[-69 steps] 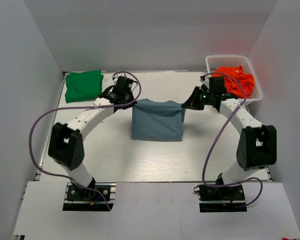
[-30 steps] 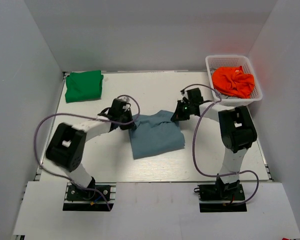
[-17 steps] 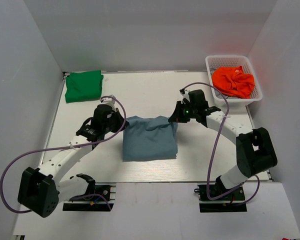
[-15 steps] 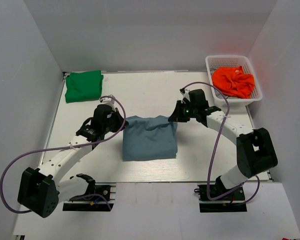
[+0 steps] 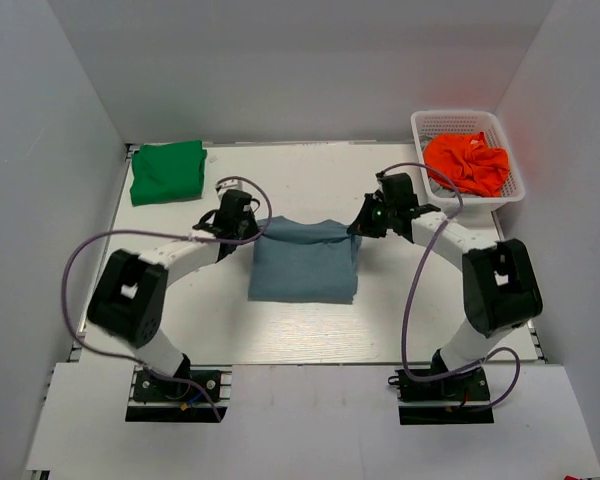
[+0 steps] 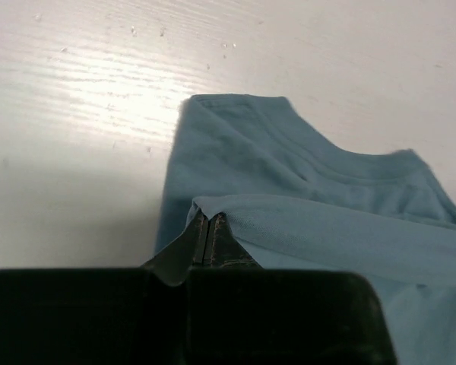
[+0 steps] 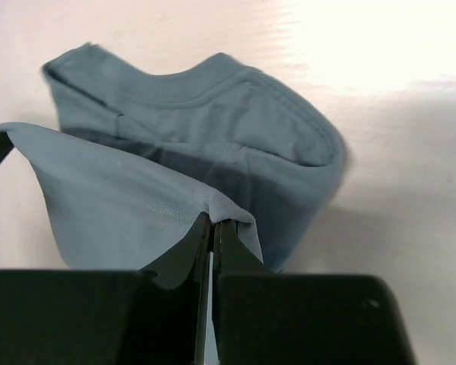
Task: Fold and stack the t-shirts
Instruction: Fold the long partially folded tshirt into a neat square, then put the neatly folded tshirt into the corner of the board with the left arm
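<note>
Shifted farther back on the table (image 5: 310,180), the grey-blue shirt (image 5: 303,262) has its far corners pinched, one in the left gripper (image 5: 258,232), one in the right gripper (image 5: 358,225).

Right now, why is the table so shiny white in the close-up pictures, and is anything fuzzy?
Left wrist view: glare whitens the table beside the blue t-shirt, and the left gripper up close is nearly black and soft-edged. Right wrist view: stronger glare at the top right; the cloth casts a soft shadow. Top view: even light, sharp, though the orange cloth glows overly bright.
</note>
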Robot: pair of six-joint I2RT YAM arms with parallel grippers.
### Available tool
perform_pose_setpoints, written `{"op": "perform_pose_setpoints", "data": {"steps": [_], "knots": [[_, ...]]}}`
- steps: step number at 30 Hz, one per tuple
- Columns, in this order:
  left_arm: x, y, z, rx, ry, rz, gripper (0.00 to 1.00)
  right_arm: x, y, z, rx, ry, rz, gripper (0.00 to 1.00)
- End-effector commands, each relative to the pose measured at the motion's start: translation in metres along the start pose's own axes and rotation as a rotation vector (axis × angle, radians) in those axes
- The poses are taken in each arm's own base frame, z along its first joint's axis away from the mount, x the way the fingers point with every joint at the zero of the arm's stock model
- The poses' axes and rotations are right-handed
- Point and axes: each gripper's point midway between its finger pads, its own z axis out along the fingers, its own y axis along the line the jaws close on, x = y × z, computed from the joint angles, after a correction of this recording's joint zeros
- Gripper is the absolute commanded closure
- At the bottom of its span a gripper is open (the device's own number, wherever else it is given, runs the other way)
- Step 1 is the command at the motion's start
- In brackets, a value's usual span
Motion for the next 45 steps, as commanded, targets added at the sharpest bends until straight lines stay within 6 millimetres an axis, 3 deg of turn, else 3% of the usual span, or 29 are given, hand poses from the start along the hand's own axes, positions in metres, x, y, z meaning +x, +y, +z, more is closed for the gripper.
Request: {"op": "perform_pose_setpoints", "data": {"steps": [1, 2, 3, 4, 5, 6, 7, 8, 11, 12, 14, 17, 18, 21, 23, 27, 31, 33, 36, 40, 41, 43, 45], "knots": [[-0.026, 0.006, 0.030, -0.064, -0.075, -0.028, 1.00, -0.030, -0.030, 0.016, 0.127, -0.079, 0.053, 1.00], [-0.030, 0.006, 0.038, -0.061, -0.077, -0.036, 1.00, -0.036, -0.031, 0.018, 0.128, -0.090, 0.048, 1.00], [-0.042, -0.006, 0.042, -0.039, -0.092, -0.041, 0.96, -0.032, -0.039, 0.027, 0.146, -0.070, 0.049, 0.87], [-0.037, -0.005, 0.047, -0.049, -0.060, -0.024, 0.84, -0.044, -0.031, 0.027, 0.129, -0.093, 0.035, 0.68], [-0.049, -0.013, 0.045, -0.035, -0.080, -0.009, 0.54, -0.048, -0.033, 0.028, 0.149, -0.109, 0.022, 0.34], [-0.057, -0.014, 0.040, -0.031, -0.101, 0.001, 0.29, -0.061, -0.035, 0.024, 0.169, -0.152, -0.004, 0.16], [-0.057, -0.014, 0.040, -0.032, -0.101, 0.013, 0.29, -0.066, -0.030, 0.021, 0.161, -0.164, -0.011, 0.16], [-0.067, -0.018, 0.028, -0.009, -0.135, 0.024, 0.00, -0.067, -0.032, 0.018, 0.179, -0.175, -0.032, 0.10], [-0.074, -0.015, 0.003, 0.002, -0.169, 0.029, 0.00, -0.075, -0.016, -0.005, 0.129, -0.252, -0.066, 0.10], [-0.074, -0.014, -0.003, 0.006, -0.175, 0.027, 0.00, -0.063, -0.014, -0.006, 0.107, -0.224, -0.073, 0.10], [-0.052, -0.016, -0.010, 0.039, -0.123, 0.073, 0.00, -0.053, 0.008, -0.015, 0.000, -0.201, -0.118, 0.10], [-0.009, -0.024, -0.014, 0.145, 0.024, 0.096, 0.00, -0.025, 0.025, -0.014, -0.092, -0.126, -0.148, 0.10], [-0.004, -0.024, -0.016, 0.149, 0.046, 0.098, 0.00, -0.014, 0.032, -0.013, -0.113, -0.096, -0.151, 0.10], [0.027, -0.004, -0.010, 0.088, 0.159, 0.112, 0.00, 0.005, 0.025, -0.011, -0.101, -0.055, -0.140, 0.10], [0.035, 0.002, -0.013, 0.068, 0.190, 0.135, 0.00, 0.010, 0.017, -0.014, -0.072, -0.058, -0.135, 0.10], [0.062, 0.001, -0.015, 0.083, 0.263, 0.174, 0.00, 0.014, 0.014, -0.026, -0.062, -0.069, -0.145, 0.10], [0.094, 0.012, -0.009, 0.051, 0.346, 0.213, 0.05, 0.013, 0.010, -0.036, -0.039, -0.087, -0.163, 0.10], [0.111, 0.015, -0.009, 0.039, 0.380, 0.248, 0.09, 0.006, 0.008, -0.046, -0.007, -0.117, -0.175, 0.10], [0.132, 0.037, -0.004, -0.074, 0.427, 0.272, 0.16, 0.001, 0.007, -0.060, 0.012, -0.149, -0.202, 0.10], [0.141, 0.062, 0.002, -0.217, 0.443, 0.283, 0.33, 0.005, 0.007, -0.072, 0.006, -0.174, -0.221, 0.10], [0.143, 0.066, 0.004, -0.236, 0.453, 0.290, 0.44, 0.005, 0.006, -0.073, 0.008, -0.177, -0.220, 0.10], [0.147, 0.066, 0.010, -0.256, 0.467, 0.297, 0.54, 0.005, 0.007, -0.078, 0.004, -0.193, -0.232, 0.10], [0.150, 0.066, 0.014, -0.263, 0.475, 0.300, 0.76, 0.006, 0.002, -0.081, 0.023, -0.200, -0.235, 0.10]]}}
